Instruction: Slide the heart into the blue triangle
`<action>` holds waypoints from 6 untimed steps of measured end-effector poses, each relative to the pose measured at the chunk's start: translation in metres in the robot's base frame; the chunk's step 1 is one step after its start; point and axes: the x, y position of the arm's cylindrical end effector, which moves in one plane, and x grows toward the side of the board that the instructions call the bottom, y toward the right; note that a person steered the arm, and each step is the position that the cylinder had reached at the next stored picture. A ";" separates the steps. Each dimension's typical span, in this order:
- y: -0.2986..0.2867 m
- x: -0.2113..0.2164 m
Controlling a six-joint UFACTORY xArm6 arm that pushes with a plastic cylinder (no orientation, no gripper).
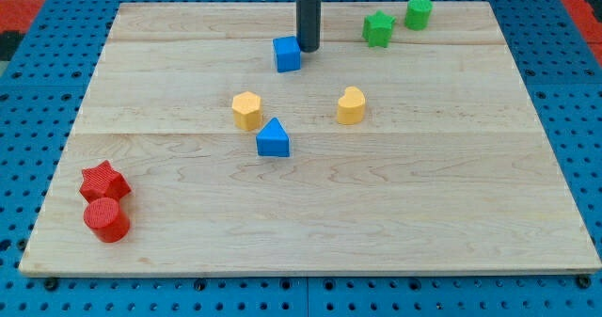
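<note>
Pale wooden tabletop (395,213) lies on blue pegboard (28,119). Your end effector is a bare rod with nothing to clench; my tip (308,49) touches the blue cube (287,54). Yellow heart (351,105) sits right of the blue triangle (273,138), apart.

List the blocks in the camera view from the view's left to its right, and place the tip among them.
red star and red cylinder (overlapping, order unclear) → yellow hexagon → blue triangle → blue cube → my tip, beside the cube → yellow heart → green star → green cylinder.
</note>
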 end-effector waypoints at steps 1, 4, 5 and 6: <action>0.015 0.043; 0.034 0.091; -0.055 0.091; -0.031 0.105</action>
